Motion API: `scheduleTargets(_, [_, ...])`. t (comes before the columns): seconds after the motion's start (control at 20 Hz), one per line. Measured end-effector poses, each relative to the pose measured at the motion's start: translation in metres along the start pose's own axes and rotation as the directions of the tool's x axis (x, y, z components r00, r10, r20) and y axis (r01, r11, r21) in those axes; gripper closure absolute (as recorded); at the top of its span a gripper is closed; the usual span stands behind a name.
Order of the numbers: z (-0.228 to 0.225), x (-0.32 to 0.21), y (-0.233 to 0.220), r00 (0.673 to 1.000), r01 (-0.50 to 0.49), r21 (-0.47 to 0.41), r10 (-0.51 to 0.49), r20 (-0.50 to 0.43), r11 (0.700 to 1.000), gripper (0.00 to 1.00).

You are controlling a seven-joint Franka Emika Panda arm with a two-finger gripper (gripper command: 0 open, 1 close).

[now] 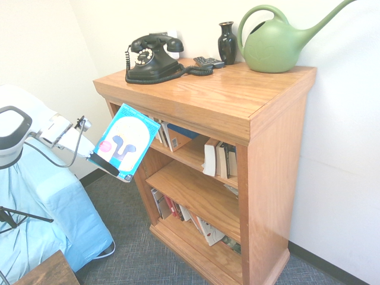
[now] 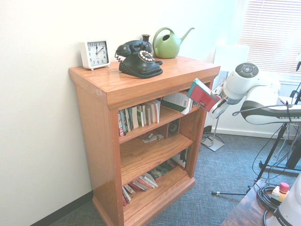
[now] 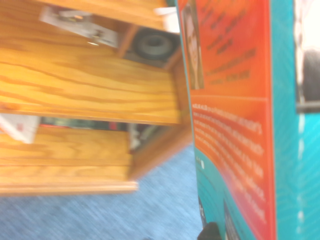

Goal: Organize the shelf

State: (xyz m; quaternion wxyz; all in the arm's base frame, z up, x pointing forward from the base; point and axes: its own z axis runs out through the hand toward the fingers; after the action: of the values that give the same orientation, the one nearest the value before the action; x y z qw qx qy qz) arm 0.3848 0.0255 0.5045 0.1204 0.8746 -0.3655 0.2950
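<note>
The shelf [image 1: 237,101] is a honey-brown wooden bookcase with three tiers, also seen from its other side [image 2: 141,80]. My gripper [image 1: 98,160] is shut on a teal book [image 1: 122,141] with a pale figure on its cover. It holds the book tilted in the air just off the shelf's front corner, level with the top tier. In the second exterior view the book [image 2: 202,94] shows its red-orange back next to the gripper [image 2: 214,101]. The wrist view shows the book's orange and teal back cover [image 3: 235,125] close up, with the shelf's lower tiers [image 3: 75,75] behind.
On the shelf's top stand a black rotary phone [image 1: 151,53], a dark vase [image 1: 227,43], a green watering can [image 1: 276,41] and a white clock [image 2: 95,53]. Books [image 2: 138,117] fill the top tier; more lean in the bottom tier [image 2: 141,182]. A blue-covered object [image 1: 41,208] sits beside the arm.
</note>
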Motion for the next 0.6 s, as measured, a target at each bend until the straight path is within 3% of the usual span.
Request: scheduleTargets(0.6, [0.085, -0.017, -0.034, 0.999, 0.007, 0.097, -0.010, 0.031, 0.995, 1.00])
